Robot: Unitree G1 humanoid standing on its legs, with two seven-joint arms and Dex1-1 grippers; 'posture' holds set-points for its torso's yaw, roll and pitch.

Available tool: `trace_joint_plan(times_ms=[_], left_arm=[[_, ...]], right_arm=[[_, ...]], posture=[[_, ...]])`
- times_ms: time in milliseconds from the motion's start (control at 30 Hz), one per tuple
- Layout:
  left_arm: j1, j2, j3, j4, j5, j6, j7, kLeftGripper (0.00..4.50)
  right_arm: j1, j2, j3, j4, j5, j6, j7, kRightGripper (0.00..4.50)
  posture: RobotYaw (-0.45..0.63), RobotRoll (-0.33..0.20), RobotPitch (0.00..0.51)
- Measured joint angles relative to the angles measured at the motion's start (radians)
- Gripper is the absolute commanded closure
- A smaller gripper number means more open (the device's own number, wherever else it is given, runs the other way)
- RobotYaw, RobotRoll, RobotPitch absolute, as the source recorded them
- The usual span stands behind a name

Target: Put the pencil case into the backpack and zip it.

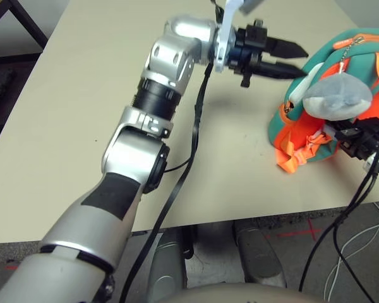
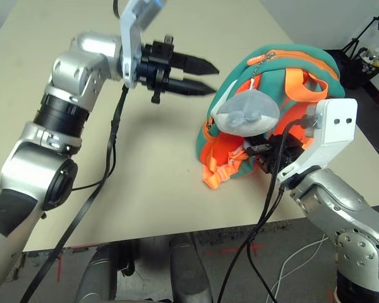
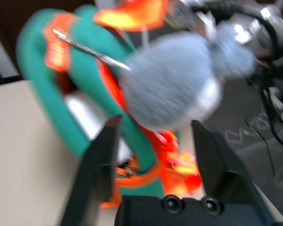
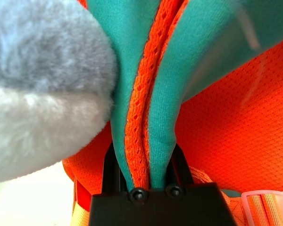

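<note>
The teal and orange backpack (image 2: 281, 66) stands on the beige table (image 1: 82, 95) at the right, its opening turned toward my left arm. A grey-white plush shark charm (image 2: 246, 112) hangs over its front. The white pencil case (image 3: 82, 113) shows inside the opening, one edge (image 1: 312, 72) poking out beside the charm. My left gripper (image 1: 301, 58) hovers open and empty just left of the opening. My right gripper (image 4: 146, 165) is shut on a fold of the backpack's teal fabric and orange trim (image 4: 146, 103) at the near lower side, visible just below the charm in the eye views.
A metal bead chain (image 2: 256, 63) dangles near the bag's top. A black cable (image 1: 177, 189) runs along my left arm over the table's near edge. More cables (image 1: 360, 252) lie on the floor at the right. A tripod (image 2: 360, 44) stands beyond the far right corner.
</note>
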Motion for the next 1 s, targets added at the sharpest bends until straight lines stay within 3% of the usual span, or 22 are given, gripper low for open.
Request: trace_joint_plan(times_ms=[67, 500, 1000], left_arm=[[0.012, -0.006, -0.012, -0.021, 0.014, -0.034, 0.011, 0.0], [0.028, -0.123, -0.037, 0.035, 0.041, -0.225, 0.155, 0.0], [0.028, -0.102, -0.041, 0.036, 0.039, -0.232, 0.19, 0.0]], right_arm=[[-0.003, 0.002, 0.003, 0.001, -0.006, 0.0, 0.0, 4.36], [-0.014, 0.024, 0.015, 0.001, -0.012, 0.001, 0.0, 4.36], [-0.019, 0.028, 0.017, 0.001, -0.02, 0.001, 0.0, 4.36]], posture=[[-0.29, 0.0, 0.208], [-0.31, 0.0, 0.209], [-0.29, 0.0, 0.21]])
